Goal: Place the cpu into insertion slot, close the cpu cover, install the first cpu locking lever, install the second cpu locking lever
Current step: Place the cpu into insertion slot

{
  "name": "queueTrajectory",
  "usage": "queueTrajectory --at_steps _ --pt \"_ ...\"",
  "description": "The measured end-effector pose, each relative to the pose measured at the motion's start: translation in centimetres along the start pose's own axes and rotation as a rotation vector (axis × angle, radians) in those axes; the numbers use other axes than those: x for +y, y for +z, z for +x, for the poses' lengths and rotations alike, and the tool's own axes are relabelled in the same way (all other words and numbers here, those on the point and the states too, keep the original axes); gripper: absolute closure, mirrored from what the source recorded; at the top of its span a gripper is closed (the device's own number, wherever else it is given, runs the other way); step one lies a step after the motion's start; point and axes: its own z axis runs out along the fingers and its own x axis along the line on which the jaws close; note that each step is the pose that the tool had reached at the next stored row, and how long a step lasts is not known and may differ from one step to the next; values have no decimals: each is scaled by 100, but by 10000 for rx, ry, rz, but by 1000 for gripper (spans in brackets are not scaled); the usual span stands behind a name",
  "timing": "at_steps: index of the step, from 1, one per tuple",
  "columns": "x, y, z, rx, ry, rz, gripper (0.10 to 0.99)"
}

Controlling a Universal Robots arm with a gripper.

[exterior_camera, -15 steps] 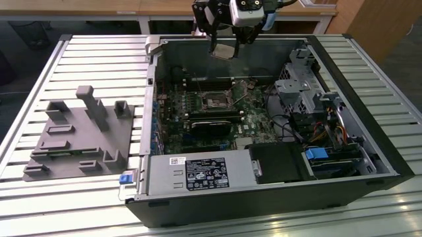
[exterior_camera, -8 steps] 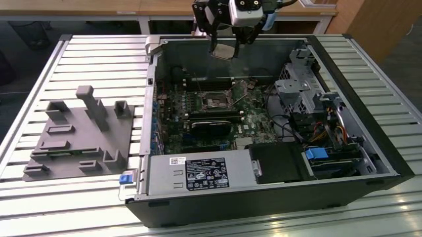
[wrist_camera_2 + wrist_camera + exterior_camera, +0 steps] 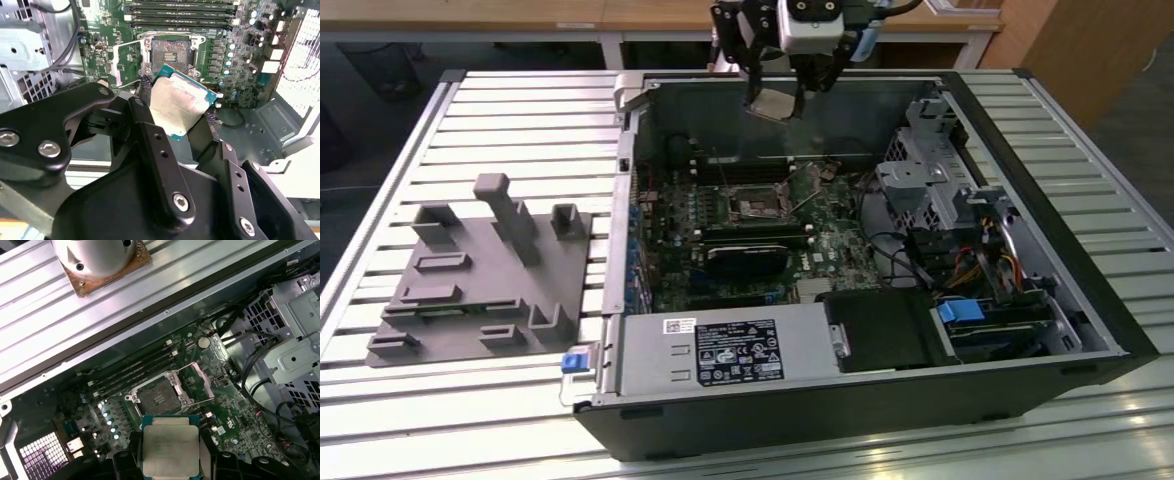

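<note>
The tool (image 3: 781, 96) pinches the cpu (image 3: 177, 105) by its edges, metal top toward the wrist, well above the board (image 3: 220, 410). The slot (image 3: 157, 398) lies bare below, its cover (image 3: 200, 381) swung open, apparently ready to take the cpu flat.

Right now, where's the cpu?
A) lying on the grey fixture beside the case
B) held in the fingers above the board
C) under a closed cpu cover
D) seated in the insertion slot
B: in the second wrist view the cpu sits clamped between the fingers, off the board, while the insertion slot beyond it shows its bare dark centre.
</note>
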Motion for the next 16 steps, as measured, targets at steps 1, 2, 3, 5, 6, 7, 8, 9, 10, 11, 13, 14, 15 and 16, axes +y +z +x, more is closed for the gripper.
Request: queueTrajectory --at_steps 1,2,3,5,6,7,8,9,10,11,13,14,15,16 --pt "0 1 0 -11 120 -3 545" --pt "0 1 0 -22 242 -5 545" --pt "0 1 0 -32 351 -6 545" --pt "0 1 0 -48 520 -9 545" --pt "0 2 0 -55 604 -11 545" --pt "0 2 0 -63 685 -13 545" --pt "0 2 0 -70 766 -14 545" --pt "0 2 0 -77 845 -15 545" --pt "0 3 0 -84 921 -17 545" --pt "0 3 0 -90 995 -19 545" --pt "0 3 0 -104 1149 -21 545" --pt "0 3 0 -111 1221 -23 545" --pt "0 3 0 -117 1294 -24 545" --pt "0 3 0 -123 1361 -26 545"
